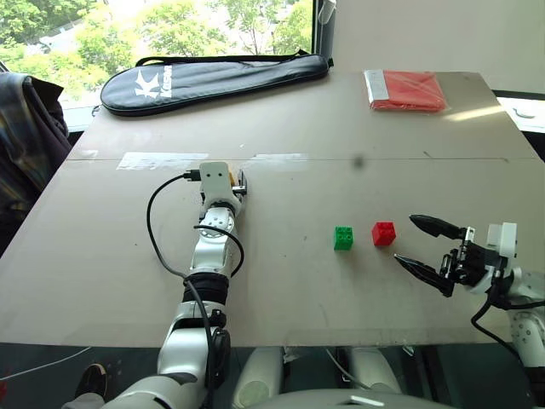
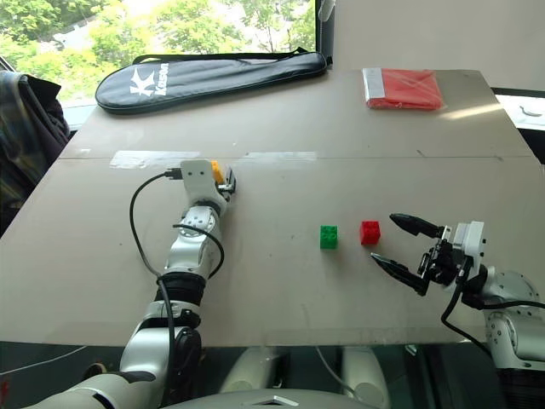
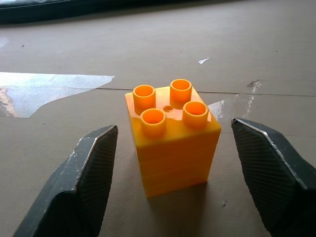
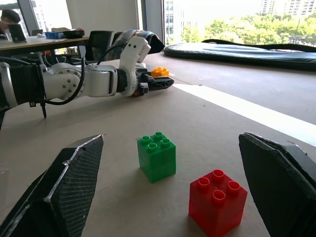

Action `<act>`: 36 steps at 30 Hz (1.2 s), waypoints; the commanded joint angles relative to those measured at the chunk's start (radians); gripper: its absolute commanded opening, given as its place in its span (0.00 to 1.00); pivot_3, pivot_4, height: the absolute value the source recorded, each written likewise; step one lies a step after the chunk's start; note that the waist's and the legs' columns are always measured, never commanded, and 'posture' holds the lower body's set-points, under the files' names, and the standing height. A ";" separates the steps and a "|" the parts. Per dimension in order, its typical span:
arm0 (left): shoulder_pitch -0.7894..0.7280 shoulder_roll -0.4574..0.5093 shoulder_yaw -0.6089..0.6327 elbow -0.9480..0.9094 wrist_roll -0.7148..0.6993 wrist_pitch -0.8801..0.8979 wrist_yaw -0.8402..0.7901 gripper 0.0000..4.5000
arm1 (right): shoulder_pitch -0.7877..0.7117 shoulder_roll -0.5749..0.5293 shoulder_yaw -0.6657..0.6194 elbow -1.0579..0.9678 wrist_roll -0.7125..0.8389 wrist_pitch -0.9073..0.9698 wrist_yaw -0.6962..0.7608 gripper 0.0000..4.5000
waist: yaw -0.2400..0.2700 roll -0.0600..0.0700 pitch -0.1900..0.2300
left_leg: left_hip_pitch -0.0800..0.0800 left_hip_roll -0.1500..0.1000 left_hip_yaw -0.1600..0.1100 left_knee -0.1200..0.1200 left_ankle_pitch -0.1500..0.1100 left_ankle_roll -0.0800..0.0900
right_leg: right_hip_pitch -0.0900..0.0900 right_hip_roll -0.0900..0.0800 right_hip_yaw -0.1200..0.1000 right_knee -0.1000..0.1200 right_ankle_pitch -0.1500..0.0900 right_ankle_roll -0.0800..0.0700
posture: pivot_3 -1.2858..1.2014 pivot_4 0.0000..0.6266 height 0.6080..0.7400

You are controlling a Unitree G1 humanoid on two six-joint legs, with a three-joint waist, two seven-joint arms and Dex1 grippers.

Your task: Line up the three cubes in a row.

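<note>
Left gripper (image 3: 168, 163) fingers straddle yellow cube (image 3: 172, 136), gaps both sides | right gripper (image 1: 426, 247) spread near red cube (image 1: 383, 233) | green cube (image 1: 343, 238) beside red | my left arm reaches level | bag (image 1: 213, 81) reads "K"

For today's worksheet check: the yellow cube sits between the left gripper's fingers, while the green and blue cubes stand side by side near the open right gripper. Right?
One slip: no cube is blue. The cube beside the green cube is the red cube, as the right wrist view shows. The rest stands: yellow cube between the left gripper fingers, right gripper open.
</note>
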 commanded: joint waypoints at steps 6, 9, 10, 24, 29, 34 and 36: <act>-0.002 0.012 0.017 -0.019 -0.001 0.002 0.030 0.28 | 0.017 -0.003 -0.041 -0.017 0.020 -0.013 0.002 1.00 | -0.001 0.000 0.000 | 0.000 0.000 0.000 0.000 0.000 0.000 | 0.000 0.000 0.000 0.001 0.000 0.000 | 0.52 0.24 1.00; 0.009 0.011 0.017 -0.040 -0.023 0.000 -0.005 0.28 | 0.019 -0.004 -0.045 -0.015 0.020 -0.013 0.005 1.00 | -0.002 0.000 0.000 | 0.000 0.000 0.000 0.000 0.000 0.000 | 0.000 0.000 0.000 0.001 0.000 0.000 | 0.52 0.24 1.00; 0.022 0.015 0.004 -0.063 -0.052 -0.018 -0.079 0.28 | 0.021 -0.005 -0.049 -0.013 0.020 -0.013 0.007 1.00 | -0.002 0.000 0.000 | 0.000 0.000 0.000 0.000 0.000 0.000 | 0.000 0.000 0.000 0.001 0.000 0.000 | 0.52 0.24 1.00; 0.132 0.321 -0.272 -0.124 -0.284 -0.237 -1.345 0.28 | 0.032 -0.037 -0.072 0.065 0.018 -0.045 0.082 1.00 | -0.009 0.001 0.000 | 0.001 -0.002 0.003 0.000 0.000 0.000 | 0.000 0.001 0.002 0.001 0.000 0.000 | 0.52 0.24 1.00; 0.030 0.328 -0.313 0.066 -0.218 -0.328 -1.469 0.28 | 0.035 -0.033 -0.074 0.063 0.015 -0.049 0.086 1.00 | -0.010 0.001 0.000 | 0.001 -0.002 0.003 0.000 -0.002 0.004 | 0.000 0.001 0.002 0.001 0.000 0.000 | 0.52 0.24 1.00; -0.044 0.310 -0.338 0.203 -0.165 -0.416 -1.503 0.28 | 0.053 -0.030 -0.079 0.048 0.020 -0.052 0.083 1.00 | -0.016 0.001 0.000 | 0.001 -0.003 0.003 0.001 -0.002 0.005 | 0.000 0.002 0.002 0.001 0.000 0.000 | 0.52 0.24 1.00; -0.059 0.298 -0.341 0.235 -0.160 -0.430 -1.516 0.28 | 0.062 -0.030 -0.082 0.040 0.023 -0.052 0.082 1.00 | -0.018 0.001 0.000 | 0.001 -0.003 0.003 0.001 -0.002 0.005 | 0.000 0.002 0.002 0.001 0.000 0.000 | 0.52 0.24 1.00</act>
